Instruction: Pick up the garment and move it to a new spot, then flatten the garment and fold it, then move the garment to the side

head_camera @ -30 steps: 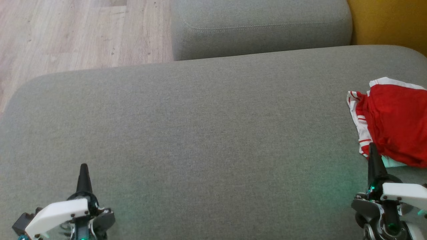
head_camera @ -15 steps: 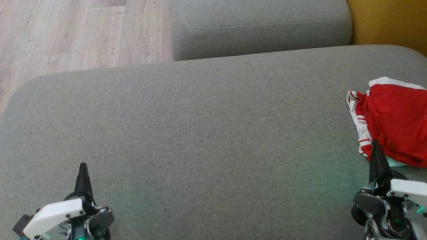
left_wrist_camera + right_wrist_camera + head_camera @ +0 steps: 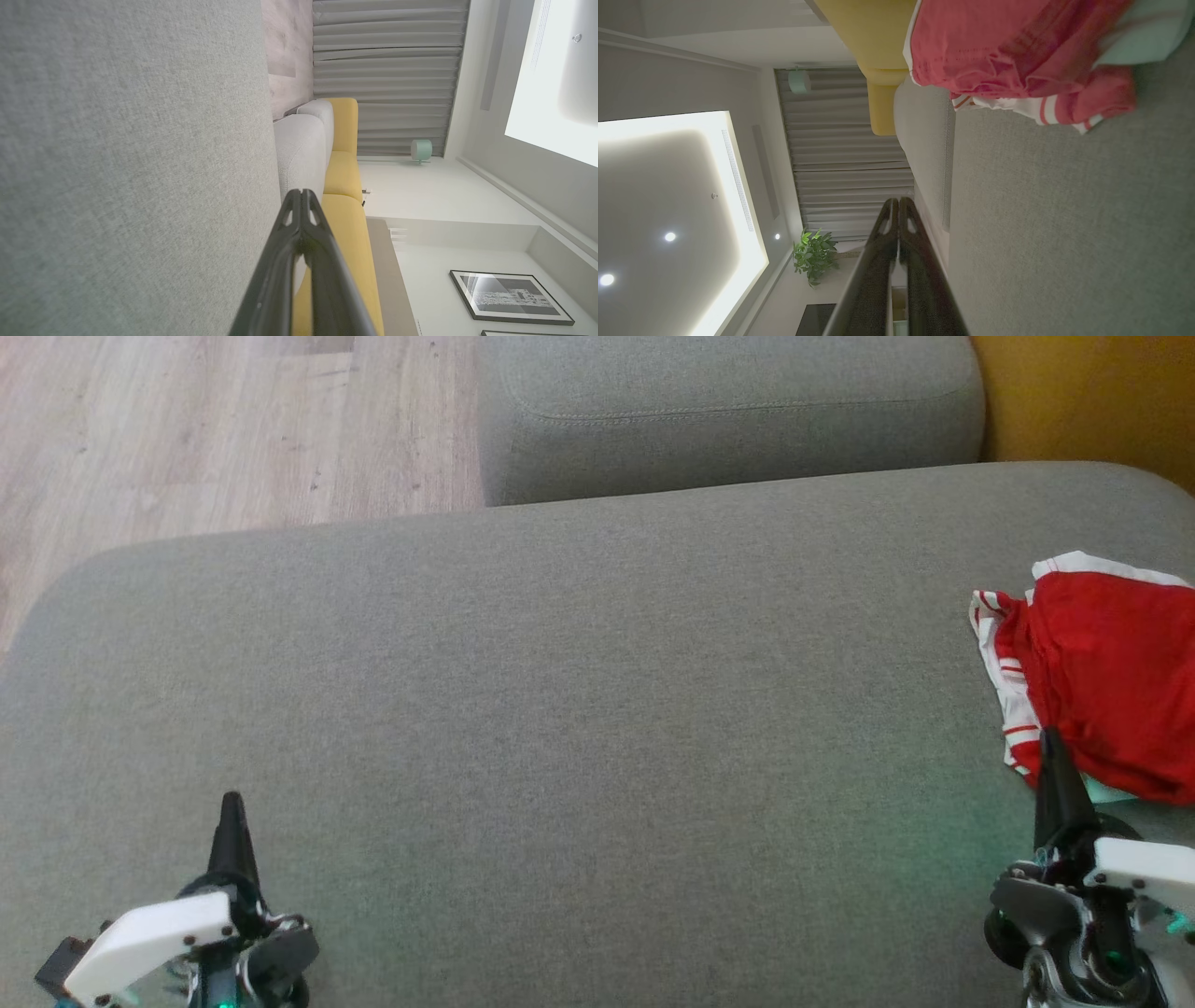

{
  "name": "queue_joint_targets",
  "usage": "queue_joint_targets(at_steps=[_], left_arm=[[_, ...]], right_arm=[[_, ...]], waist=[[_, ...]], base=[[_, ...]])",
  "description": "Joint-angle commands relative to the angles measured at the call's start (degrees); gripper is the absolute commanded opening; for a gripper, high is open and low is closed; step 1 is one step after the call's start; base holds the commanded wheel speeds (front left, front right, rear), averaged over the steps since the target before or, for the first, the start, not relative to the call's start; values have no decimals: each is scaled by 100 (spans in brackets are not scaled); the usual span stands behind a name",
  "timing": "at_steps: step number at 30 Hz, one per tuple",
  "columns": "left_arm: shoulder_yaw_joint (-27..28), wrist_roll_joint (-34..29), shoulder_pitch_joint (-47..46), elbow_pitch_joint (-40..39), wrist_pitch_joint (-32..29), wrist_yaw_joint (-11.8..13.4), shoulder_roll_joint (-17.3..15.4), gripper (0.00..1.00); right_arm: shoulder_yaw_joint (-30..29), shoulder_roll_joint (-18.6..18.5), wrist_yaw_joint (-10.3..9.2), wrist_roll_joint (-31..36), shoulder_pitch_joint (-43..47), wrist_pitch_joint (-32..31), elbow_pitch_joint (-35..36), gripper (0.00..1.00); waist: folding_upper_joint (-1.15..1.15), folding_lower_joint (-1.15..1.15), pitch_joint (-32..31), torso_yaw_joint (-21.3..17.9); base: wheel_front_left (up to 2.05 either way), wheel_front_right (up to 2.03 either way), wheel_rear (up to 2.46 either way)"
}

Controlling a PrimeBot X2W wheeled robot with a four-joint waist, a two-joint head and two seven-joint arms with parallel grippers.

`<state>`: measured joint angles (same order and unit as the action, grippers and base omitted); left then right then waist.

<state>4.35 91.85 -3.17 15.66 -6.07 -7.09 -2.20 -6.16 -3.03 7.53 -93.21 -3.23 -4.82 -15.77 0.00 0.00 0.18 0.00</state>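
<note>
A crumpled red garment [image 3: 1106, 677] with white striped trim lies at the right edge of the grey sofa seat [image 3: 560, 709], partly cut off by the head view's border. The right wrist view shows the same garment [image 3: 1008, 51] bunched on the cushion. My right gripper [image 3: 1052, 739] is shut and empty, its tip just in front of the garment's near edge; whether it touches the cloth I cannot tell. Far to the left, my left gripper [image 3: 231, 803] is shut and empty above bare cushion. Both pairs of fingers are pressed together in the wrist views, left gripper [image 3: 301, 192], right gripper [image 3: 896, 200].
A second grey cushion [image 3: 728, 411] sits behind the seat, with yellow upholstery [image 3: 1092, 401] at the far right. Wooden floor [image 3: 187, 429] lies beyond the seat's left and back edges. The broad middle of the seat is bare fabric.
My right gripper has drifted slightly right and up toward the garment's near edge. The left gripper has barely shifted, and the garment lies as before.
</note>
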Motion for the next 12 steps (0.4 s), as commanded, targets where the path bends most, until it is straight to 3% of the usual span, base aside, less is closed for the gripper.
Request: queue_joint_targets(at_steps=[1, 12], left_arm=[[216, 33, -303, -160, -41, -40, -67, 0], [216, 33, -302, -160, -41, -40, -67, 0]], right_arm=[[100, -84, -4, -8, -283, -58, 182, 0], [83, -72, -4, 6, -284, -71, 181, 0]], waist=[[0, 0, 0, 0], [0, 0, 0, 0]], base=[[0, 0, 0], [0, 0, 0]])
